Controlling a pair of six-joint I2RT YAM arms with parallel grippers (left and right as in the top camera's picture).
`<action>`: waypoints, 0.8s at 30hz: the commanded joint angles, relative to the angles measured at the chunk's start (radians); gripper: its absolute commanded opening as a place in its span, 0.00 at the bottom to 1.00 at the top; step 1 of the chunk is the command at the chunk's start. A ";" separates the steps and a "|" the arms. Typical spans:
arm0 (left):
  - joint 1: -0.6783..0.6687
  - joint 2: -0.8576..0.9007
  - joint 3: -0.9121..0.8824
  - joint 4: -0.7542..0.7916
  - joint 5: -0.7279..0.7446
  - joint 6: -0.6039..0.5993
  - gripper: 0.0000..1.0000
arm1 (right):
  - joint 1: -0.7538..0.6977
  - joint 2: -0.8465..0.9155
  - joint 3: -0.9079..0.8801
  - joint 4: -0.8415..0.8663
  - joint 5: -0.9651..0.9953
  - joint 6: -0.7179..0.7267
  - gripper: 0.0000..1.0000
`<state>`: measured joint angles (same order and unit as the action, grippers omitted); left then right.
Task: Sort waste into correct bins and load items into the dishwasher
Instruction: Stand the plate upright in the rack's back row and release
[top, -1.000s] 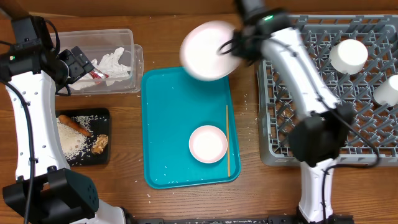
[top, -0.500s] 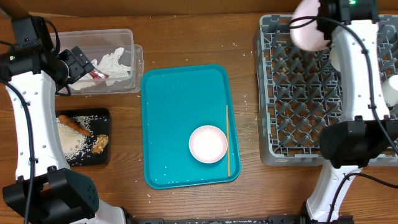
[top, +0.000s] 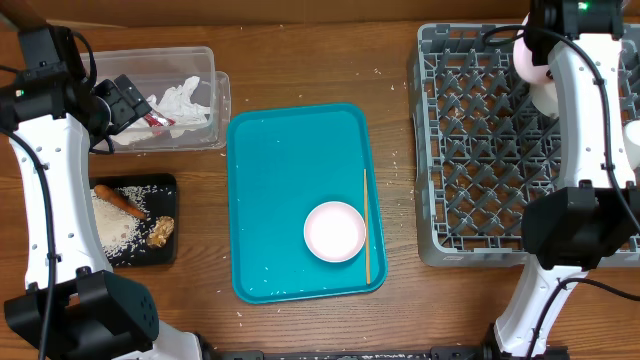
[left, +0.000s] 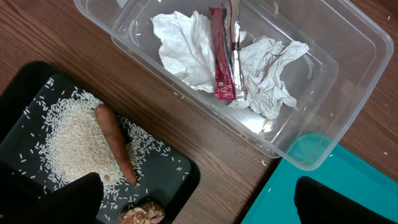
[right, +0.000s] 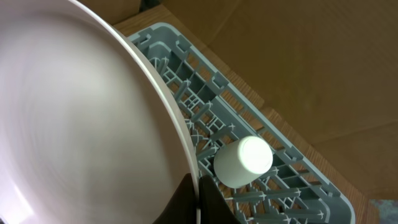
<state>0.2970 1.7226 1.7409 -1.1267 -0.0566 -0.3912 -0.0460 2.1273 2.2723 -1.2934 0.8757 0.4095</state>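
My right gripper (right: 198, 208) is shut on the rim of a pale pink plate (right: 81, 137) and holds it on edge over the back right of the grey dish rack (top: 480, 150); overhead the plate (top: 527, 62) shows edge-on beside my arm. A white cup (right: 244, 163) stands in the rack. My left gripper (left: 196, 202) is open and empty, above the wood between the black tray (left: 168, 168) and the clear tub (left: 323, 74). The tub holds the napkin (left: 186, 50) and red wrapper (left: 222, 56). The tray holds rice (left: 74, 137), carrot (left: 115, 143) and brown lump (left: 142, 214).
The teal tray (top: 290, 190) lies mid-table with a small white saucer (top: 335, 231) and a chopstick (top: 366, 225) on it. Another white cup (top: 631, 142) sits at the rack's right edge. A cardboard wall stands behind the rack.
My right arm has carried the plate from above the teal tray's back edge to the right, over the dish rack, and turned it on edge. The left arm has not moved.
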 joint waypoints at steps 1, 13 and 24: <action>0.003 0.006 -0.003 0.002 0.002 -0.016 1.00 | 0.026 -0.016 -0.029 0.032 0.021 -0.005 0.04; 0.003 0.006 -0.003 0.002 0.002 -0.016 1.00 | 0.047 -0.016 -0.140 0.170 -0.047 -0.156 0.04; 0.003 0.006 -0.003 0.002 0.002 -0.016 1.00 | 0.080 -0.015 -0.143 0.185 -0.047 -0.248 0.04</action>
<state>0.2970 1.7226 1.7409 -1.1271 -0.0566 -0.3912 0.0090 2.1273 2.1338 -1.1183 0.8185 0.2039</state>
